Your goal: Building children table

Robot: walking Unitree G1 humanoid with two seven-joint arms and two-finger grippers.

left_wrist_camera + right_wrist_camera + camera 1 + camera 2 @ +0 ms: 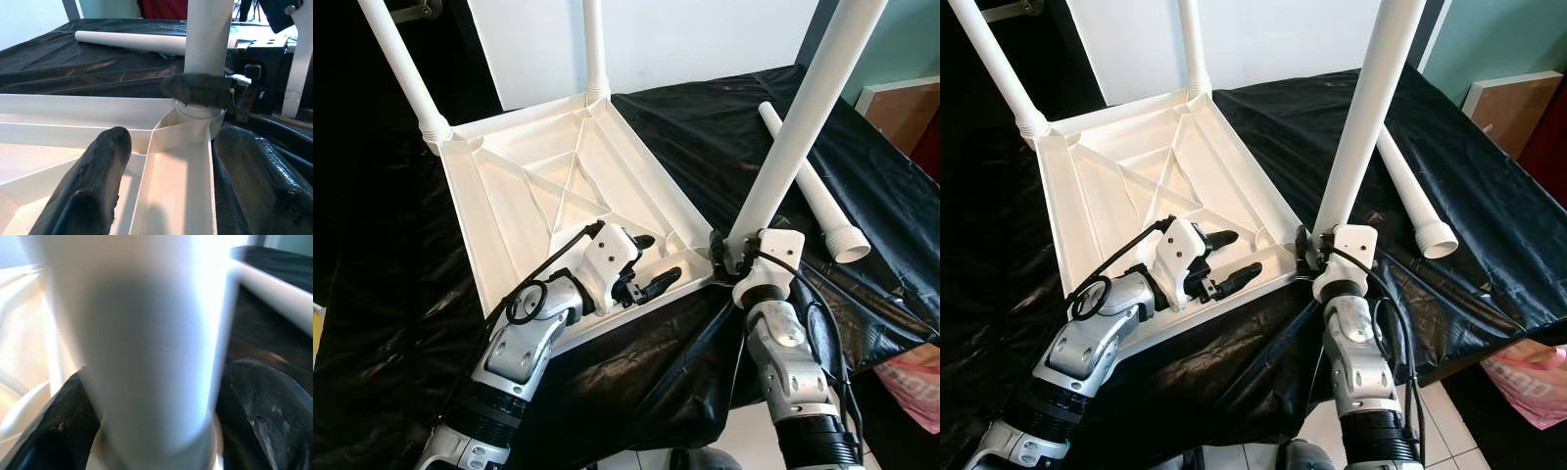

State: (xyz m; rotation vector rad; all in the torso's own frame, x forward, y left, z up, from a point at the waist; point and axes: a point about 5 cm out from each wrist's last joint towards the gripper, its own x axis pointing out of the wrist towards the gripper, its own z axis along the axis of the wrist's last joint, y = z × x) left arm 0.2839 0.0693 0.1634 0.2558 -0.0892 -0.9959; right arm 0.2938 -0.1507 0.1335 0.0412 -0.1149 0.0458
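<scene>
The left arm reaches forward and bends in over the upside-down white tabletop point(524, 181). The tabletop lies flat on a table covered with a black sheet point(705, 127). The left pincer point(651, 269) rests at the near edge of the tabletop, with its two black fingers point(93, 181) spread apart, one on each side of the white rim. It holds nothing.

Two white legs point(401, 64) stand up from the far corners of the tabletop.

The right arm comes up from below, with its wrist bent toward the near right corner. The right pincer point(724, 257) is closed around the bottom of a third white leg point(803, 117), which stands up tall in that corner. The right wrist view is blurry, but the leg looks like it sits tight between the fingers point(259, 411).

A loose leg point(813, 191) lies flat on the black sheet, just past the right pincer.
</scene>
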